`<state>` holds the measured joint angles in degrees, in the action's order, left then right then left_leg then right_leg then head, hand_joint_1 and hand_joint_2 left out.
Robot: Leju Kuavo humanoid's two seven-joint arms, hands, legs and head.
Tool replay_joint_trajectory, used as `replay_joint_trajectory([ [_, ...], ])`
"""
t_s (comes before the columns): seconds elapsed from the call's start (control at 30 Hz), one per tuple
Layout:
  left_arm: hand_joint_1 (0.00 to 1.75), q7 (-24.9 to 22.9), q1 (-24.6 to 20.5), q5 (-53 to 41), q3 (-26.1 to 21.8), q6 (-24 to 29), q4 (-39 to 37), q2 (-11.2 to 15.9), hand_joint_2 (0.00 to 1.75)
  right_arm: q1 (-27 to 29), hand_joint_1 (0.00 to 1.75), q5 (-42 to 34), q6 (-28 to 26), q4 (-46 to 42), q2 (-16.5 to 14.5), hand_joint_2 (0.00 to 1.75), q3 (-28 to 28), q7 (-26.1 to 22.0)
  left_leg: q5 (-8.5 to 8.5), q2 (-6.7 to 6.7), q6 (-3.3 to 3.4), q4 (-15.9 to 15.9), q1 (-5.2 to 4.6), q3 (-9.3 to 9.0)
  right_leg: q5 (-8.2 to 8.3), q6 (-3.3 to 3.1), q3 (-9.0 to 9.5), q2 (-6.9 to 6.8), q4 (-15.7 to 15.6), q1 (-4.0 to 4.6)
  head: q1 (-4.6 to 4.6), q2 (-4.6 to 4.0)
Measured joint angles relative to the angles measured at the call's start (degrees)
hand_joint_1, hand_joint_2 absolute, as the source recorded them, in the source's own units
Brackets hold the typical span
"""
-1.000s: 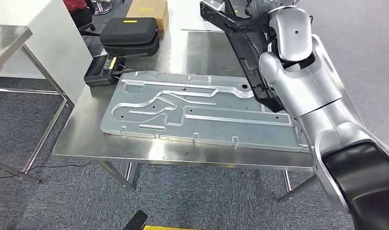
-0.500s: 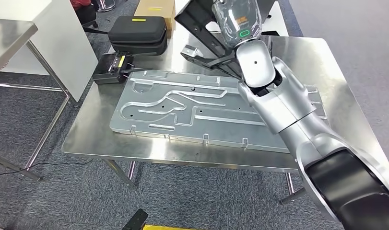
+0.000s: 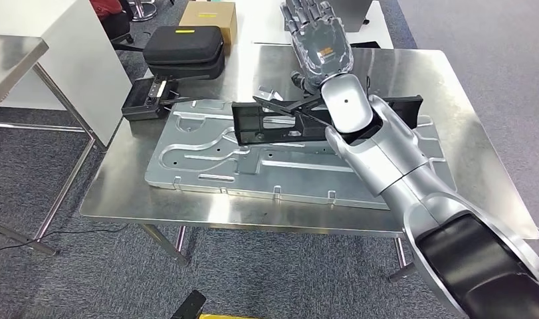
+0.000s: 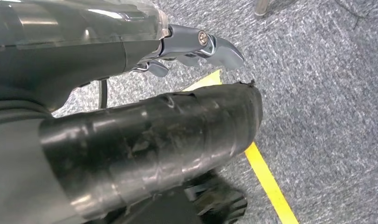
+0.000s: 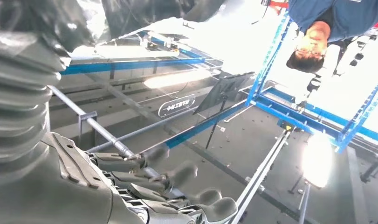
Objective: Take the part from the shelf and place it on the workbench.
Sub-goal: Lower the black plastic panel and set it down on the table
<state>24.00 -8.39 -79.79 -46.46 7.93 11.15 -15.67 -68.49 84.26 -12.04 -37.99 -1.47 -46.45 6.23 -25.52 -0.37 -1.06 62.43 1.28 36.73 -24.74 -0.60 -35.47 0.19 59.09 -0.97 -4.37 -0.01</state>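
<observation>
The part [image 3: 280, 123] is a long black piece, flat and narrow, with raised ribs and a shallow box-like recess at its end towards the worktop's left edge. A thin black arm sticks out from its far side at a slant. It is held up above the far half of a large silver stamped panel [image 3: 207, 156], running roughly parallel to the worktop's far edge, and its end towards the right edge passes under the robot's silver right forearm and shows again beyond it. The right arm is holding it at the wrist, below the hand.

The right hand [image 3: 316, 33] is raised above the far edge of the steel workbench [image 3: 120, 193], beyond the part and apart from it, with its fingers spread and nothing in them. In the right wrist view the fingers [image 5: 177, 175] are likewise extended and empty, against blue racking and a person in a blue top.

The left hand [image 4: 196, 46] hangs over grey carpet with a yellow floor line; the pale fingertips curve slightly and hold nothing, but whether they are open or closed I cannot tell.

The silver panel takes up most of the worktop's middle. At the far left corner sit a black zipped case [image 3: 183, 50] and, just beside it, a black handheld controller [image 3: 143, 100]. A cardboard box [image 3: 208, 14] lies beyond the far edge.
</observation>
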Motion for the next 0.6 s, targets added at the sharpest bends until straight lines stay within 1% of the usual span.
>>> replay_joint_trajectory([
  [0.03, 0.00, 0.0, 0.0, 0.0, 0.1, 0.1, 0.0, 0.0, 0.00, 0.0, 0.00, -0.2, 0.0, 0.2, 0.0, 0.87, 0.0, -0.1, 0.49, -0.04, 0.19, -2.2, -0.02, -1.07, -0.09, 0.37, -0.14, 0.07, 0.2, 0.09, -0.02, 0.00],
  [0.07, 0.00, 0.0, 0.0, 0.0, 0.2, 0.2, 0.0, 0.0, 0.00, 0.0, 0.00, -0.4, 0.0, 0.3, 0.1, 1.31, 0.0, -0.2, 0.35, -0.10, 0.51, -3.0, -0.14, -1.43, -0.09, 0.68, -0.27, 0.12, 0.3, 0.19, -0.03, 0.01],
  [0.1, 0.00, 0.0, 0.1, 0.1, 0.2, 0.2, 0.0, 0.0, 0.00, 0.1, 0.00, -0.6, 0.1, 0.4, 0.2, 1.75, 0.0, -0.4, 0.38, -0.14, 0.95, -3.2, -0.30, -1.45, -0.02, 0.99, -0.35, 0.14, 0.3, 0.23, -0.04, 0.01],
  [0.13, 0.00, 0.0, 0.1, 0.1, 0.3, 0.3, 0.0, 0.0, 0.00, 0.1, 0.00, -0.7, 0.1, 0.5, 0.3, 1.75, 0.0, -0.5, 0.51, -0.11, 1.37, -3.2, -0.29, -1.43, 0.00, 1.30, -0.38, 0.14, 0.2, 0.16, -0.04, 0.01],
  [0.17, 0.00, 0.0, 0.1, 0.2, 0.3, 0.3, 0.0, 0.0, 0.00, 0.1, 0.00, -0.8, 0.1, 0.6, 0.5, 1.75, 0.0, -0.7, 0.65, -0.10, 1.79, -3.4, -0.29, -1.45, -0.37, 1.56, -0.55, 0.11, 0.6, 0.06, -0.04, 0.01],
  [0.2, 0.00, 0.0, 0.1, 0.3, 0.3, 0.3, 0.0, 0.0, 0.00, 0.1, 0.00, -0.9, 0.1, 0.6, 0.7, 1.75, 0.0, -0.8, 0.79, -0.08, 2.20, -3.5, -0.24, -1.47, -1.23, 1.80, -1.04, 0.07, 1.8, -0.02, -0.05, 0.00],
  [0.23, 0.00, 0.0, 0.1, 0.4, 0.4, 0.3, 0.0, 0.0, 0.00, 0.1, 0.00, -0.9, 0.1, 0.6, 1.0, 1.75, 0.0, -0.9, 0.90, -0.04, 2.53, -3.6, -0.17, -1.50, -2.70, 1.98, -2.08, 0.04, 4.1, -0.06, -0.06, 0.00],
  [0.3, 0.00, 0.0, 0.1, 0.6, 0.4, 0.4, 0.0, 0.0, 0.00, 0.4, 0.00, -1.1, 0.1, 0.6, 1.4, 1.75, 0.0, -1.0, 0.91, 0.03, 2.86, -3.6, -0.29, -1.47, -6.20, 2.18, -5.35, 0.00, 11.4, -0.04, -0.06, 0.00],
  [0.33, 0.00, 0.0, 0.2, 0.6, 0.4, 0.4, 0.0, 0.0, 0.00, 0.6, 0.00, -1.2, 0.1, 0.6, 1.6, 1.75, 0.0, -1.1, 0.91, 0.04, 2.94, -3.6, -0.37, -1.45, -7.28, 2.20, -6.87, 0.00, 14.6, -0.03, -0.06, 0.00],
  [0.37, 0.00, 0.0, 0.2, 0.7, 0.4, 0.4, 0.0, 0.0, 0.00, 0.8, 0.00, -1.3, 0.1, 0.6, 1.7, 1.75, 0.0, -1.1, 0.91, 0.02, 2.98, -3.6, -0.46, -1.45, -7.31, 2.11, -7.61, 0.00, 16.1, 0.00, -0.06, -0.01],
  [0.4, 0.00, 0.0, 0.2, 0.8, 0.4, 0.4, 0.0, 0.0, 0.00, 0.9, 0.00, -1.5, 0.1, 0.6, 1.9, 1.75, 0.0, -1.1, 0.90, -0.03, 3.01, -3.6, -0.55, -1.47, -6.28, 1.89, -7.29, 0.00, 15.4, 0.08, -0.07, -0.01],
  [0.43, 0.00, 0.0, 0.2, 0.9, 0.4, 0.4, 0.0, 0.0, 0.00, 0.9, 0.00, -1.7, 0.0, 0.4, 2.1, 1.75, 0.0, -1.1, 0.90, -0.08, 3.02, -3.6, -0.66, -1.53, -4.46, 1.53, -5.93, 0.00, 12.5, 0.21, -0.06, -0.01],
  [0.47, 0.00, 0.0, 0.2, 1.0, 0.4, 0.5, 0.0, 0.0, 0.00, 0.9, 0.00, -2.0, -0.2, 0.0, 2.4, 1.75, 0.0, -1.1, 0.89, -0.12, 3.02, -3.6, -0.72, -1.58, -2.51, 0.99, -4.01, -0.01, 8.4, 0.45, -0.06, -0.01],
  [0.5, 0.00, 0.1, 0.2, 1.1, 0.4, 0.5, 0.0, 0.0, 0.00, 0.8, 0.00, -2.5, -0.4, -0.5, 2.7, 1.75, 0.1, -1.0, 0.86, -0.11, 2.95, -3.6, -0.88, -1.56, -1.12, 0.48, -2.16, -0.08, 4.5, 0.73, -0.04, 0.00],
  [0.53, 0.00, 0.2, 0.2, 1.1, 0.4, 0.6, 0.0, -0.1, 0.00, 0.8, 0.00, -3.0, -0.8, -1.1, 3.1, 1.75, 0.2, -0.9, 0.85, -0.08, 2.83, -3.6, -0.93, -1.50, -0.32, 0.11, -0.87, -0.12, 1.8, 1.00, -0.03, 0.00],
  [0.57, 0.00, 0.2, 0.2, 1.2, 0.4, 0.7, 0.0, -0.1, 0.00, 0.8, 0.00, -3.5, -1.1, -1.8, 3.5, 1.75, 0.4, -0.9, 0.85, -0.04, 2.67, -3.6, -0.93, -1.43, -0.12, -0.14, -0.25, -0.14, 0.4, 1.23, -0.03, 0.00],
  [0.6, 0.00, 0.2, 0.3, 1.3, 0.4, 0.7, 0.0, -0.2, 0.00, 0.8, 0.00, -3.9, -1.4, -2.4, 4.0, 1.75, 0.7, -0.8, 0.88, 0.01, 2.44, -3.6, -0.95, -1.38, -0.19, -0.18, -0.10, -0.14, 0.1, 1.36, -0.01, 0.01],
])
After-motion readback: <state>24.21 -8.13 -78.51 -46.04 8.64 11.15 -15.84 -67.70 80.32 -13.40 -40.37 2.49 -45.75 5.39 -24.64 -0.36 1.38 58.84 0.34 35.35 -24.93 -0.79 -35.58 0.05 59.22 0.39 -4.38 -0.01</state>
